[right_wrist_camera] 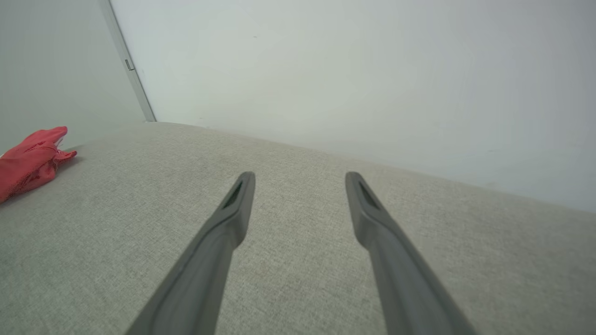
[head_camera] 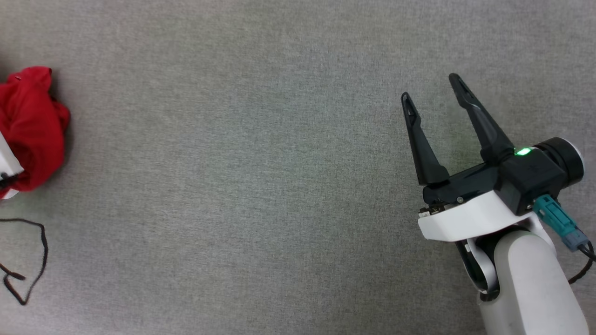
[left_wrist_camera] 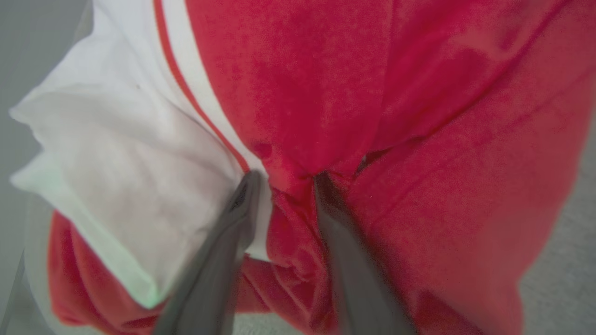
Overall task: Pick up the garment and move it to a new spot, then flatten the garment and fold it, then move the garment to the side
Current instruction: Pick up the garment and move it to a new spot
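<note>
Grey fabric surface (head_camera: 279, 163) carries crumpled garment (head_camera: 32, 125), black cable (head_camera: 28, 260).

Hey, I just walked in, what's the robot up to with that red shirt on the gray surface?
The robot is working on a crumpled red and white garment, bunched at the far left of the gray fabric surface. Its left gripper is pressed into the cloth with a red fold between its jaws; whether it grips firmly is unclear. The right gripper hangs open over bare surface to the right, holding nothing. Nothing is flattened or folded yet.
</note>
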You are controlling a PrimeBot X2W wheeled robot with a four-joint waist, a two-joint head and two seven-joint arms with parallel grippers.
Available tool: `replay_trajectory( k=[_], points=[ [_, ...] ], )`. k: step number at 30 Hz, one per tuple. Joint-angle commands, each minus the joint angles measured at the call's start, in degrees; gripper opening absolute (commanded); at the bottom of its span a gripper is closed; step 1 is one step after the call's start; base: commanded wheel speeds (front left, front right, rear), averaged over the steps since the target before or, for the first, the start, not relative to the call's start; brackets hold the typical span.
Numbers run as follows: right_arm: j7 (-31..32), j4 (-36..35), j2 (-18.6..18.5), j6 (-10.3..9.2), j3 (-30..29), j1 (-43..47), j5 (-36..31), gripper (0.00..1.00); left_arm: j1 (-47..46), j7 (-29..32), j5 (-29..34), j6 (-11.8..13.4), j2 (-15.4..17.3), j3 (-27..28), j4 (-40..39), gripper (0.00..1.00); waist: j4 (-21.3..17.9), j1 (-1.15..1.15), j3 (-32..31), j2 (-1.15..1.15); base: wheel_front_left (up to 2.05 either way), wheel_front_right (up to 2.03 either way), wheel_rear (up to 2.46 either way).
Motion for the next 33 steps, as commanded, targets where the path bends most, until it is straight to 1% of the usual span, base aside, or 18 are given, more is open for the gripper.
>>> replay_trajectory(
  k=[1, 3, 8, 15, 20, 22, 25, 27, 33],
  points=[
    [-0.27, -0.15, 0.08, -0.02, -0.26, -0.25, -0.42, 1.00, 4.52, 0.22, 0.84, 0.50, -1.66, -0.96, 2.61, 0.00, 0.35, -0.01, -0.98, 0.00, 0.00, 0.00, 0.00],
    [-0.36, 0.06, 0.09, -0.02, -0.34, 0.41, -0.36, 1.00, 4.25, -2.42, 1.51, 0.94, -1.31, -1.20, 1.93, 0.00, 0.66, -0.01, -2.56, 0.00, 0.00, 0.00, 0.00],
    [-0.37, 0.65, 0.08, -0.02, -0.70, 2.00, 0.59, 1.00, 2.42, -12.96, 4.28, 2.67, 0.02, -2.08, -1.13, 0.00, 1.69, -0.01, -7.19, 0.00, 0.00, 0.00, 0.00],
    [-0.19, 1.26, 0.08, -0.02, -1.75, 5.53, 2.34, 1.00, 1.38, -28.23, 8.89, 3.15, 0.62, -5.32, -3.00, 0.00, 2.39, -0.01, -14.63, 0.00, 0.00, 0.00, 0.00],
    [-0.16, 1.16, 0.09, -0.02, -3.09, 8.71, 3.54, 1.00, 0.23, -37.54, 9.97, 3.29, -0.85, -6.85, -3.58, 0.00, 1.33, -0.01, -19.78, 0.00, 0.00, 0.00, 0.00],
    [-0.07, 0.99, 0.08, -0.02, -3.64, 9.88, 4.03, 1.00, 0.41, -40.09, 10.62, 4.07, -1.26, -7.25, -3.78, 0.00, 0.51, -0.01, -21.55, 0.00, 0.00, 0.00, 0.00],
    [0.31, 0.81, 0.09, -0.03, -4.09, 11.87, 4.74, 1.00, 1.64, -42.38, 11.22, 4.47, -2.85, -8.53, -4.70, 0.00, -1.27, -0.01, -24.01, 0.00, 0.00, 0.00, 0.00],
    [0.61, 0.58, 0.09, -0.03, -4.53, 13.15, 5.16, 1.00, 2.62, -43.65, 10.95, 4.72, -4.48, -9.06, -5.78, 0.00, -2.47, -0.01, -25.40, 0.00, 0.00, 0.00, 0.00],
    [1.81, -0.35, 0.09, -0.02, -5.15, 16.02, 5.49, 1.00, 7.72, -44.92, 9.00, 4.34, -11.60, -11.55, -12.27, 0.00, -7.21, -0.01, -28.28, 0.00, 0.00, 0.00, 0.00]
  ],
)
